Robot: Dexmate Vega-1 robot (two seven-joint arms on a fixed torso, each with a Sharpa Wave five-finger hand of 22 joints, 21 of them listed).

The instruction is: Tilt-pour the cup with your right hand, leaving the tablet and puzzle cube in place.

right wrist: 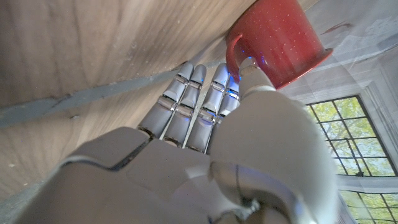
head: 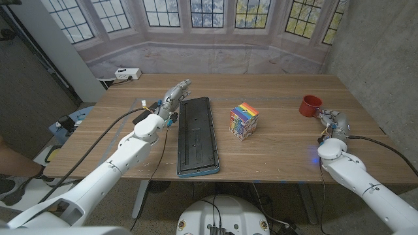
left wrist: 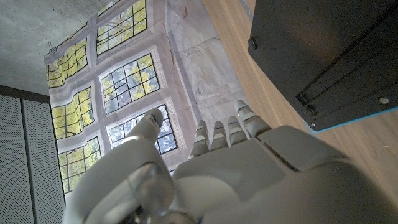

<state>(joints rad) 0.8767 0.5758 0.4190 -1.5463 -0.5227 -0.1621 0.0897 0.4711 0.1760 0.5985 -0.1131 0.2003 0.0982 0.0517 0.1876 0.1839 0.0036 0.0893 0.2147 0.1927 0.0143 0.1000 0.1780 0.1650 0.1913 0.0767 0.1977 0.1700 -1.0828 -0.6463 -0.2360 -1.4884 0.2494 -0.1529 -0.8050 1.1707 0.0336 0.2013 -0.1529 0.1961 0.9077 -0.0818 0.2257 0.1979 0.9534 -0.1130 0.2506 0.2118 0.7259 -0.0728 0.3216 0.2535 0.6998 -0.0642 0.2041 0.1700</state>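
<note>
The wooden table point(head: 274, 140) is carrying everything in play. The tablet point(head: 197, 135), a long dark slab with a blue edge, is lying left of centre, and the robot's left hand point(head: 171, 98) is standing just beside its far left edge, fingers apart and extended, holding nothing. The puzzle cube point(head: 243, 121), striped in many colours, is sitting near the middle, well apart from the tablet and from the cup.

The red cup point(head: 311, 104) is standing upright toward the far right of the table. The right hand point(head: 330, 121) is sitting just beside it on the near side. In the right wrist view the fingers point(right wrist: 180, 106) are reaching out straight toward the cup's base, and the thumb point(right wrist: 252, 78) is looking as if it is touching or hooking the handle, though the angle is too close to say whether it is really pinching; I cannot tell if the cup is gripped yet.

The step in hand, as I judge it, is securing the cup before tilting. Doing it well is probably meaning closing the fingers around the body rather than trusting the handle alone, lifting slightly so the base is clearing the wood, then rolling the wrist away from the cube so neither it nor the tablet is getting nudged.
</note>
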